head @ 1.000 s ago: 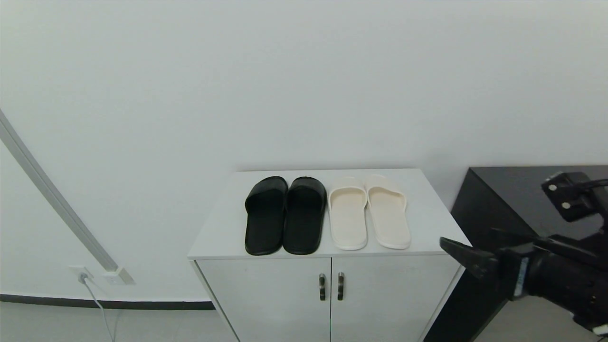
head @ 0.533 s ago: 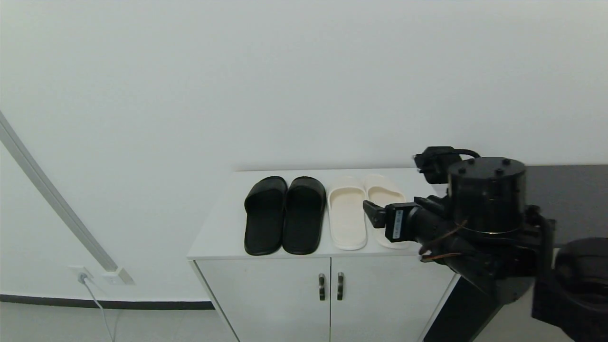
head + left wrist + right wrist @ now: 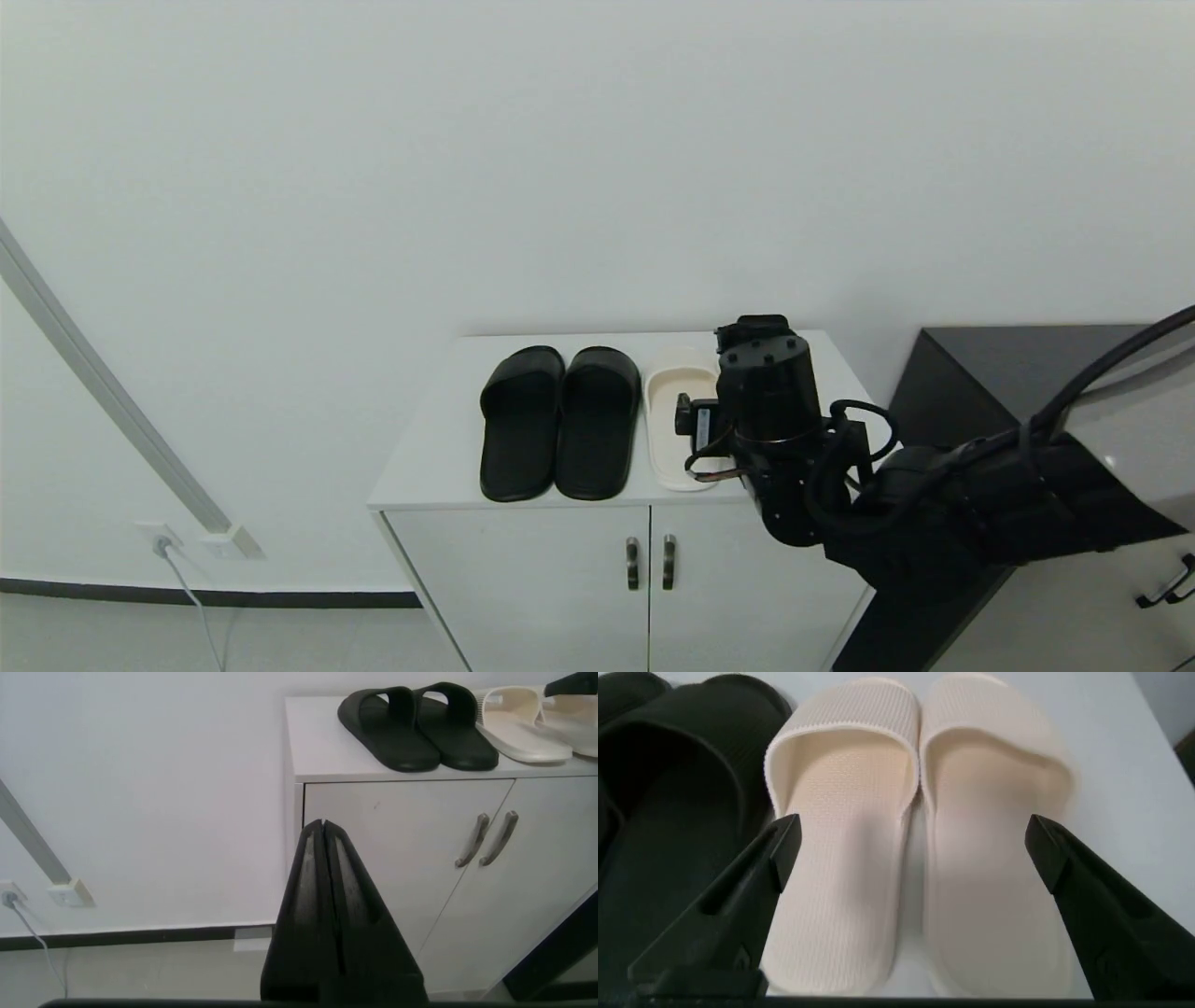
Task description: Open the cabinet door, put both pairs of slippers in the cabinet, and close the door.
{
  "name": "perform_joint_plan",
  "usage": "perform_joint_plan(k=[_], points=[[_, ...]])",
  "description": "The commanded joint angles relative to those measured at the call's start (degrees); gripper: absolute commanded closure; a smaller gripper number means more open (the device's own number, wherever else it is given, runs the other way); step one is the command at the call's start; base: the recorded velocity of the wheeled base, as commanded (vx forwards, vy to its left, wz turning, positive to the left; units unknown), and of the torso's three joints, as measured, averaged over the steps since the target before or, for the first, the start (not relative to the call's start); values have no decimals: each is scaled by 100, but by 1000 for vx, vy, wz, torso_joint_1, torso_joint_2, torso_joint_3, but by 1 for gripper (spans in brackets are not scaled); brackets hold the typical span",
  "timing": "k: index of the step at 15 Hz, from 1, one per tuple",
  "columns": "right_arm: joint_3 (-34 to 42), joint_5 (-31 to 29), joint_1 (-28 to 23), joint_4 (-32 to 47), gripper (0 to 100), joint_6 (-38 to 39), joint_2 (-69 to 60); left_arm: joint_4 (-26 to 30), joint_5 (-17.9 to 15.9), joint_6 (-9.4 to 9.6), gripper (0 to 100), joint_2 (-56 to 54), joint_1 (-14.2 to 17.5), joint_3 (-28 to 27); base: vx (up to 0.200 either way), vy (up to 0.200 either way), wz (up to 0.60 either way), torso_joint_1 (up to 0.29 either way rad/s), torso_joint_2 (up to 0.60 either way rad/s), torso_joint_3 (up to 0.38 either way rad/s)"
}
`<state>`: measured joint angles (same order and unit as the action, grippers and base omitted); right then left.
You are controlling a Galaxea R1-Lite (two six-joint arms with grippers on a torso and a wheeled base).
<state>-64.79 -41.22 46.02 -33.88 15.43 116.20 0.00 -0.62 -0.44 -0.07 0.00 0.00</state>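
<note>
Lying side by side atop the white cabinet (image 3: 439, 448) as ribbed cream slippers (image 3: 845, 868), just beside black slippers (image 3: 523, 429), above shut doors (image 3: 541, 597). Hovering over the cream pair with right gripper (image 3: 913, 833) spread wide, gripping nothing. Holding left gripper (image 3: 323, 826) pressed closed, empty.

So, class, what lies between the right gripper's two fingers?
The cream slippers, side by side on the cabinet top, under the open right gripper: right wrist view.
</note>
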Motion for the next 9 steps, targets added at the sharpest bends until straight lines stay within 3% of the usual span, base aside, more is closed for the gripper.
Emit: perform_joint_plan(k=[1,9], points=[[-315,26,-128,13,0,-32,421,0,1,0,100,7,0,0,0,0,0,0,0,0],[-1237,281,-568,22,0,-40,1098,0,-8,-9,100,7,0,0,0,0,0,0,0,0]])
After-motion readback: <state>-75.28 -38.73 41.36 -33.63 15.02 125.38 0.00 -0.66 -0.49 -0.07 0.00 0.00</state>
